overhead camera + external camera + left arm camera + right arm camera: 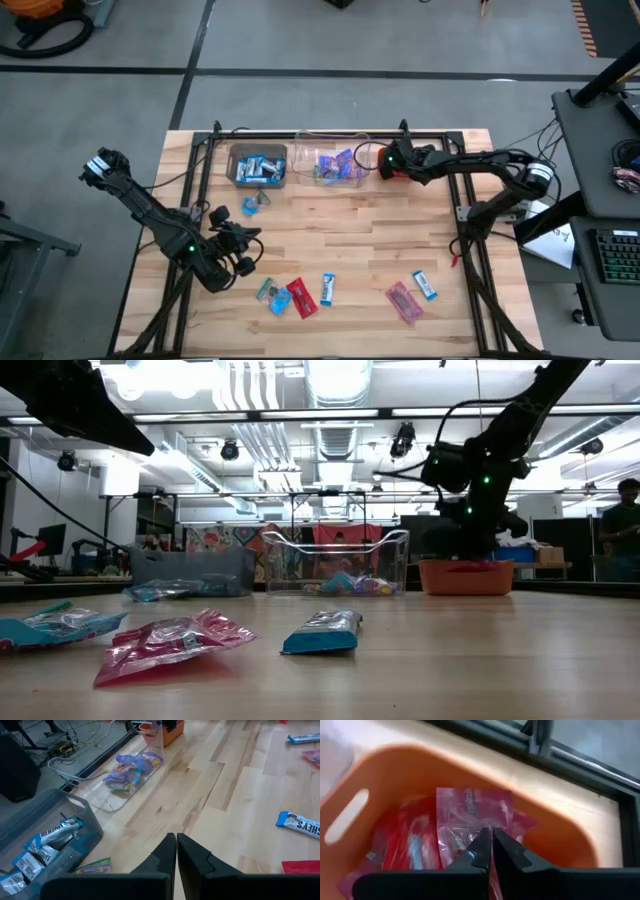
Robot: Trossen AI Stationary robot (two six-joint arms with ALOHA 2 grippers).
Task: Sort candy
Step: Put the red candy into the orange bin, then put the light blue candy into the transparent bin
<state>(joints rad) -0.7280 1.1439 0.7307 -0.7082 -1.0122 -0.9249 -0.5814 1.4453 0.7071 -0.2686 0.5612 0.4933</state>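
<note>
wooden bench [350,240], right claw [491,851] pinched shut over red candy [470,815] inside orange bin [560,830]; left claw [176,851] shut too. risk: dragging a wrapper back out.

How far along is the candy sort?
Mostly done: blue-and-white candy fills the grey bin, purple ones the clear bin, red ones the orange bin. The right gripper sits shut over the orange bin, holding nothing. The left gripper waits shut. Left: loose candy along the table's front.
</note>
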